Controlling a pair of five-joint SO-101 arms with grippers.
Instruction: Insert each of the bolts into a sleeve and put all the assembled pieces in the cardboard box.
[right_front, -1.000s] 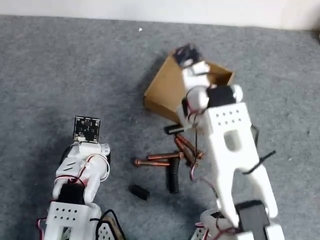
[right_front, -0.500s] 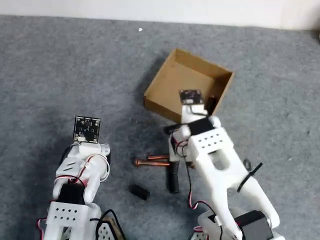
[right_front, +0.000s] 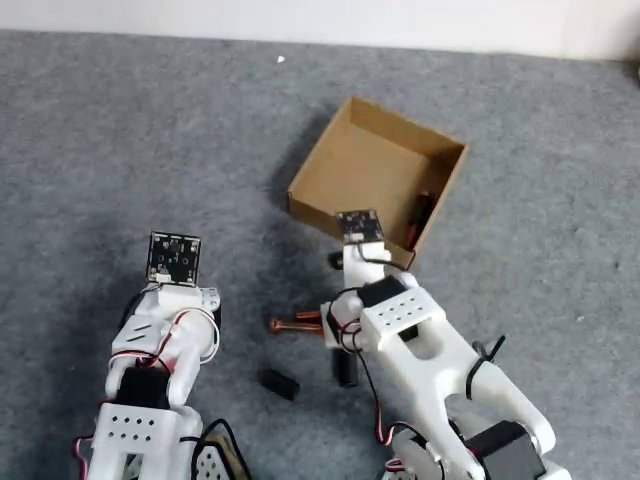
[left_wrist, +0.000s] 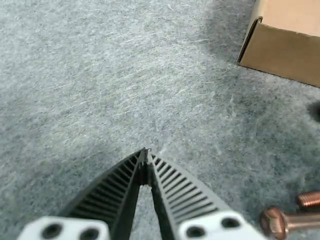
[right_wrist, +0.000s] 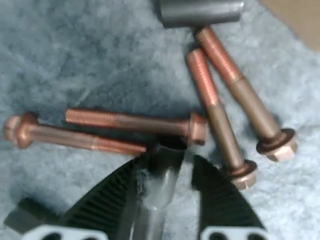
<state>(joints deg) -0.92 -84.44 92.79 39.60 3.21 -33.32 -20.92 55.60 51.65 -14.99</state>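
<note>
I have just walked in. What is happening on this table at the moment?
The right gripper hangs open over a group of four copper bolts, with a dark sleeve lying between its jaws. Another sleeve lies beside the bolts, on the side of the cardboard box. One piece, apparently assembled, is already in the box. The left gripper is shut and empty, above the bare grey mat.

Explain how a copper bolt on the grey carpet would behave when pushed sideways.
The bolt looks like solid metal, so probably stiff and heavy for its size. Its round shaft may roll, though the wider head would likely curve its path, and the fuzzy carpet should slow it.
</note>
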